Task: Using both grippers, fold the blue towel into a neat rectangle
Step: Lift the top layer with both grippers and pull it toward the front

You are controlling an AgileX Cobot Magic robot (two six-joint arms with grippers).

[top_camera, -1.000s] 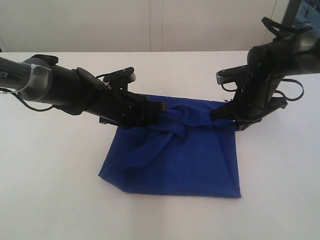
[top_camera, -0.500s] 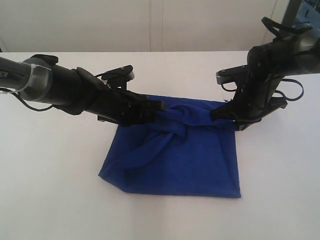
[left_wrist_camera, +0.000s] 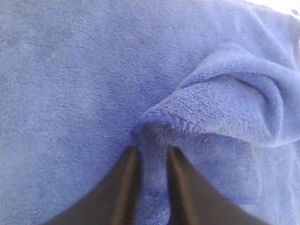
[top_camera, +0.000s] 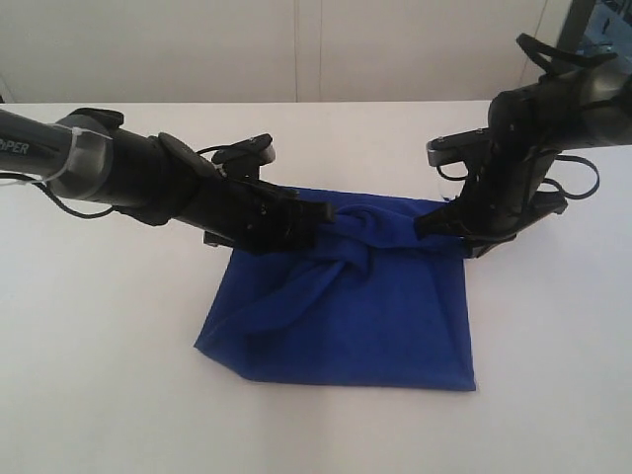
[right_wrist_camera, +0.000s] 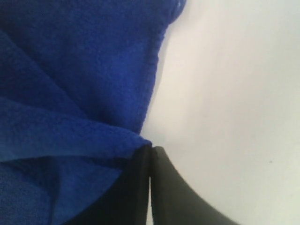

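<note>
The blue towel (top_camera: 365, 316) is spread on the white table (top_camera: 89, 375) and appears doubled to a rough square. Its near edge is laid flat, though its near left corner is skewed. Its far edge is bunched into a twisted ridge, so smoothing and probably a further fold are judged to be left. At the left end of that ridge a fold is not yet pinched between the narrowly parted fingers of the left gripper (top_camera: 314, 219). At the towel's far right corner the right gripper (top_camera: 434, 225) is clamped tight, with the corner seemingly nipped at its tips.
</note>
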